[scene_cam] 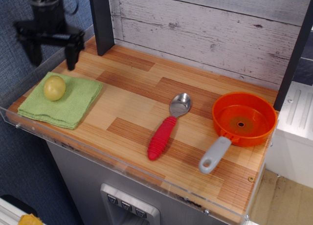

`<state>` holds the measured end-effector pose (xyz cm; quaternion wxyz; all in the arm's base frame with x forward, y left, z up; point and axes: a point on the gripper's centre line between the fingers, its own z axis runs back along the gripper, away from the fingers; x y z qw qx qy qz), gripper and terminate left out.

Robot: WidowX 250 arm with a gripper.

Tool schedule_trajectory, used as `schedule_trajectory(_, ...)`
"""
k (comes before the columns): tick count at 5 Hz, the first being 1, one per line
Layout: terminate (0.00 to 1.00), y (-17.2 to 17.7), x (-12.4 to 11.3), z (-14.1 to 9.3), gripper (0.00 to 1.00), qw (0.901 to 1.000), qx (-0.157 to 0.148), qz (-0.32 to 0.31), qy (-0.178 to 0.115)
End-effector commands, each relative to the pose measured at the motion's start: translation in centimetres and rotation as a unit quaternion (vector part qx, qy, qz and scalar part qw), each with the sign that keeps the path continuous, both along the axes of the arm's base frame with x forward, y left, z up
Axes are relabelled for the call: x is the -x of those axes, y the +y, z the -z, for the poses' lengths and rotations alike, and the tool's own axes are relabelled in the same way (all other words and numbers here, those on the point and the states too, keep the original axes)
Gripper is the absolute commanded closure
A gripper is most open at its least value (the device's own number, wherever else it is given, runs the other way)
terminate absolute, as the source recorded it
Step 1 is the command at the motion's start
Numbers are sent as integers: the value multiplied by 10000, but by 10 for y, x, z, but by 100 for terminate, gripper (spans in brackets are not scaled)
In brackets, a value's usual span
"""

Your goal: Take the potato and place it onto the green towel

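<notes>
The pale-yellow potato (54, 88) rests on the light green towel (68, 106) at the table's left end. My black gripper (53, 55) hangs above the towel's far edge, well clear of the potato. It is open and empty, with its two fingers (72, 53) spread wide and motion-blurred.
A spoon with a red ribbed handle (167, 127) lies mid-table. An orange pan with a grey handle (240, 123) sits at the right. A dark post (101, 20) stands behind the towel, next to the gripper. A clear lip runs along the table's front edge (122, 164).
</notes>
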<state>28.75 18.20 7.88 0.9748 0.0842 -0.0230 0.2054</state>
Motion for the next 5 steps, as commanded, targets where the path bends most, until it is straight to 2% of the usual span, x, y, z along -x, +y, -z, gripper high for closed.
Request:
schedule_trajectory(1,0,-19,-41,-39,0,9984,-3,346,-453)
schedule_trajectory(3,0,-38,-69,-53,0,9911,200,1060,-782)
schedule_trajectory(4,0,-38,-69,-53,0,9911,200,1060,-782)
schedule_trajectory(5,100,-38,-69,-53,0,9911,200,1060,-782)
